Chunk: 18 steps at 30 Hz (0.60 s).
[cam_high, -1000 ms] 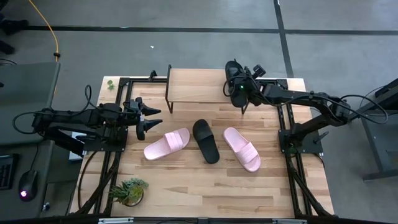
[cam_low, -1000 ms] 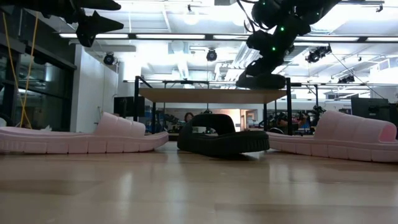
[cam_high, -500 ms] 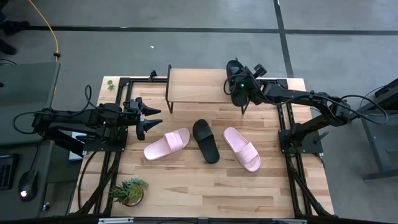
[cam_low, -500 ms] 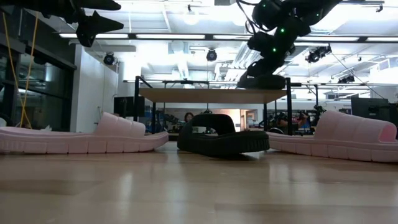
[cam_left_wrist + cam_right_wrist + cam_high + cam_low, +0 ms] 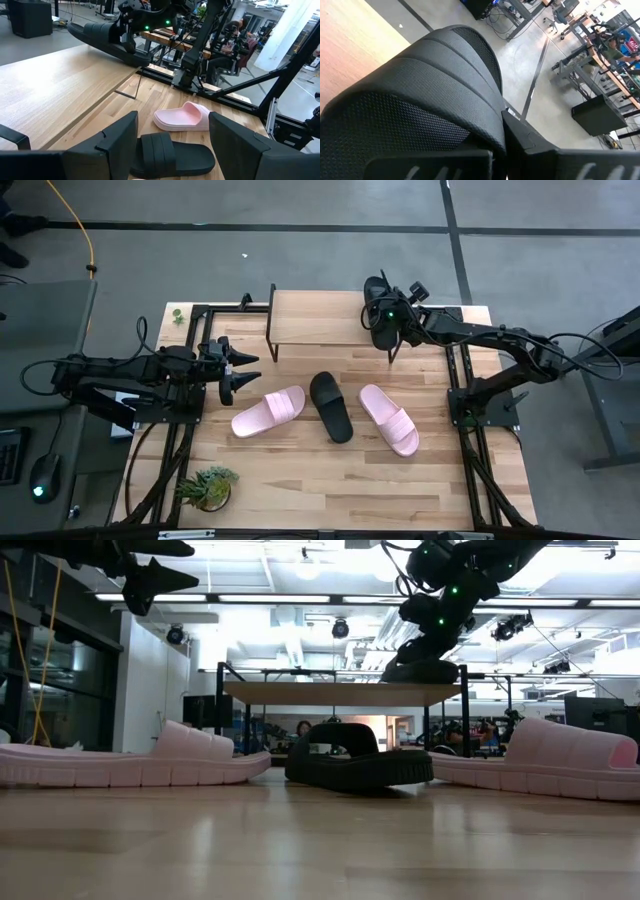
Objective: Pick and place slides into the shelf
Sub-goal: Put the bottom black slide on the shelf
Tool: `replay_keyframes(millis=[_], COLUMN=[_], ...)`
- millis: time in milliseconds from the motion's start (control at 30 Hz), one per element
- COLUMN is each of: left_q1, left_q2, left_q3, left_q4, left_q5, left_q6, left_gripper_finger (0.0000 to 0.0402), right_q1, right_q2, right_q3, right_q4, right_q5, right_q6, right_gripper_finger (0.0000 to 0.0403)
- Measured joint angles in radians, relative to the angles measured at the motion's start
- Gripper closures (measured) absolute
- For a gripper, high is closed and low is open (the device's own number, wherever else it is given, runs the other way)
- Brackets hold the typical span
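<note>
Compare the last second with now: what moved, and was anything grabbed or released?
The right gripper, shut on a black slide, stayed almost still over the shelf's right end. Nothing was grabbed or released. The left gripper stayed open and hovering; the two pink slides and the other black slide on the table did not move.

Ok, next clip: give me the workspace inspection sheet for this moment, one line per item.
Surface: light wood table; the shelf stands at its far edge.
Job's things: one black slide held over the shelf's right end; second black slide lies on the table between two pink slides.
Clutter: small potted plant at the near left corner.
Grippers: right gripper shut on the black slide; left gripper open, holding nothing, above the table's left edge.
Cables: black cables along both arms; yellow cable on the floor.
Surroundings: grey floor with dark lines; lab room behind.
</note>
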Motion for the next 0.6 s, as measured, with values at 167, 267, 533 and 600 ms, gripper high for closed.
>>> replay_keyframes(millis=[167, 267, 533, 600], left_q1=[0.0, 0.0, 0.0, 0.0], left_q2=[0.0, 0.0, 0.0, 0.0], left_q3=[0.0, 0.0, 0.0, 0.0], left_q4=[0.0, 0.0, 0.0, 0.0], left_q5=[0.005, 0.005, 0.008, 0.008], left_q6=[0.0, 0.0, 0.0, 0.0], left_gripper_finger=[0.0177, 0.0177, 0.0177, 0.0176], right_q1=[-0.005, -0.017, -0.025, -0.025], right_q2=[0.0, 0.0, -0.002, -0.002], right_q3=[0.0, 0.0, 0.001, 0.001], right_q4=[0.001, -0.01, -0.052, -0.054], right_q5=[0.017, 0.01, -0.007, -0.009], right_q6=[0.002, 0.014, 0.042, 0.042], right_gripper_finger=[0.0397, 0.0382, 0.0325, 0.0315])
